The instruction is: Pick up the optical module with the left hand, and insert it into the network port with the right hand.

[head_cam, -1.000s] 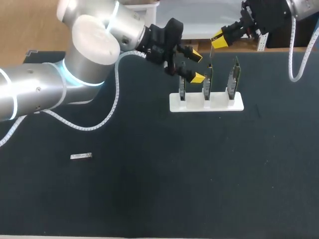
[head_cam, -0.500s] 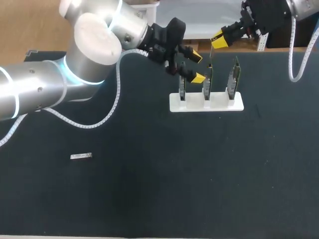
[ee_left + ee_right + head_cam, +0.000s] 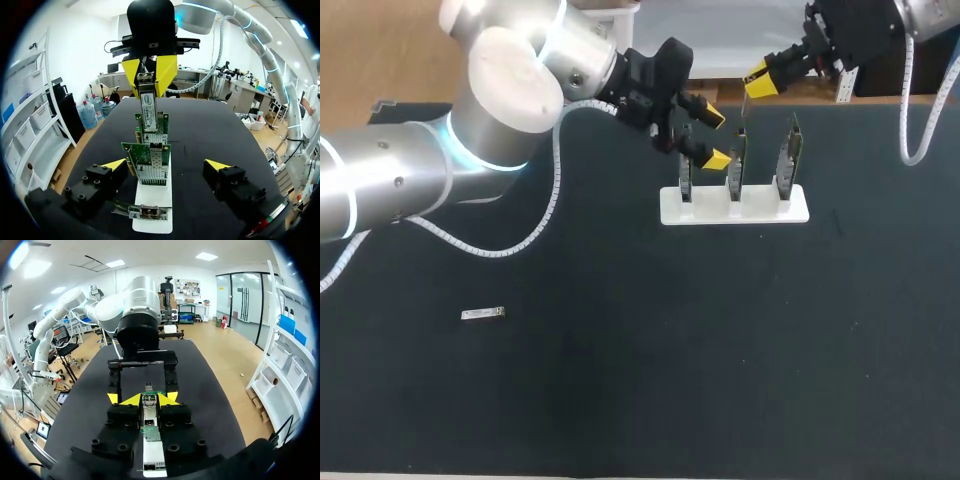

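At the far side of the black mat [image 3: 640, 380], over the white stand [image 3: 760, 210] of three upright network cards [image 3: 736, 165] — my right gripper [image 3: 758, 82] pinches an optical module [image 3: 148, 107] by its back end, nose down, clear of the cards' upper edges. The head view puts it roughly above the middle card. My left gripper [image 3: 712, 135] sits beside the stand, fingers spread wide, holding nothing, straddling the row without any contact I can see. A second optical module [image 3: 483, 314] lies flat on the mat, well apart, toward my left.

Risks, as I judge them:
- Nose off-line or tilted against the port cage [image 3: 150, 173] — it would catch the rim and jam, or lever the card over in its slot.
- Cards merely stand in the stand; a hard push could rock the whole thing.
- Thin grip on a smooth metal body: it may slide up between my fingers instead of seating.
- My left fingers are close to the cards; any sideways drift knocks one.
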Controlling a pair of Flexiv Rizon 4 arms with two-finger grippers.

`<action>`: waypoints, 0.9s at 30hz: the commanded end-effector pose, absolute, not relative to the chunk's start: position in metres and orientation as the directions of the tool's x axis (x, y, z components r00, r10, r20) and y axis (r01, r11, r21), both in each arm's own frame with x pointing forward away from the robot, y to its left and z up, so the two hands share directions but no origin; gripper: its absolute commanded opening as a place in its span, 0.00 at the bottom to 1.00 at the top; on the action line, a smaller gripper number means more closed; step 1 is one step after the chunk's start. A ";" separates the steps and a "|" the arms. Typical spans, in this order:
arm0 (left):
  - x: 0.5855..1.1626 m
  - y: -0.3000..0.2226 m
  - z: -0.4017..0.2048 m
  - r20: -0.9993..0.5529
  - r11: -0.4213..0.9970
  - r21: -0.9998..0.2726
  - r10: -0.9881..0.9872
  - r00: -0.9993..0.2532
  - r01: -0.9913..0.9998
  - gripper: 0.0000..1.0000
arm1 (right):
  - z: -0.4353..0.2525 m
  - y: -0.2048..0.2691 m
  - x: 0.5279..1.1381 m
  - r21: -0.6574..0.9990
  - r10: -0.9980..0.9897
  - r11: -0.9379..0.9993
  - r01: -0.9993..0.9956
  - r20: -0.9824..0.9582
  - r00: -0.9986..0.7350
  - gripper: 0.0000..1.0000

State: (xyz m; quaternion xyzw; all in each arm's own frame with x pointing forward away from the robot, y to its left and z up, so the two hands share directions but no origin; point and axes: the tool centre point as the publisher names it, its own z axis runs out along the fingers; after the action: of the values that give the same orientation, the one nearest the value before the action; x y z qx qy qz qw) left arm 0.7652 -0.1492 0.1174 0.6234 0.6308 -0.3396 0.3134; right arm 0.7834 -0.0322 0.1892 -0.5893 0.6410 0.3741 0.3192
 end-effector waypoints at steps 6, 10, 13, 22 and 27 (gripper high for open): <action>0.768 -0.151 0.117 -0.817 -0.012 -0.042 0.576 -0.027 0.999 1.00 | 0.189 -0.033 0.783 0.101 -0.514 0.028 -0.994 -0.852 -0.102 0.00; 0.769 -0.151 0.118 -0.817 -0.013 -0.041 0.576 -0.026 0.999 1.00 | 0.189 -0.033 0.783 0.101 -0.514 0.031 -0.994 -0.852 -0.102 0.00; 0.769 -0.151 0.118 -0.818 -0.013 -0.039 0.574 -0.024 0.999 1.00 | 0.189 -0.034 0.784 0.102 -0.513 0.032 -0.994 -0.852 -0.104 0.00; 0.769 -0.151 0.118 -0.819 -0.012 -0.037 0.573 -0.024 0.999 1.00 | 0.189 -0.033 0.784 0.104 -0.512 0.030 -0.994 -0.853 -0.105 0.00; 0.769 -0.152 0.118 -0.822 -0.008 -0.035 0.569 -0.024 0.999 1.00 | 0.188 -0.033 0.784 0.103 -0.511 0.030 -0.994 -0.853 -0.104 0.00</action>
State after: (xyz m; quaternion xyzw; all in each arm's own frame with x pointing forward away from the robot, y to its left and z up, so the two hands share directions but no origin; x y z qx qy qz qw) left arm 0.7671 -0.1509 0.1187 0.6228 0.6291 -0.3411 0.3163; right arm 0.7840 -0.0329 0.1887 -0.5869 0.6417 0.3753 0.3208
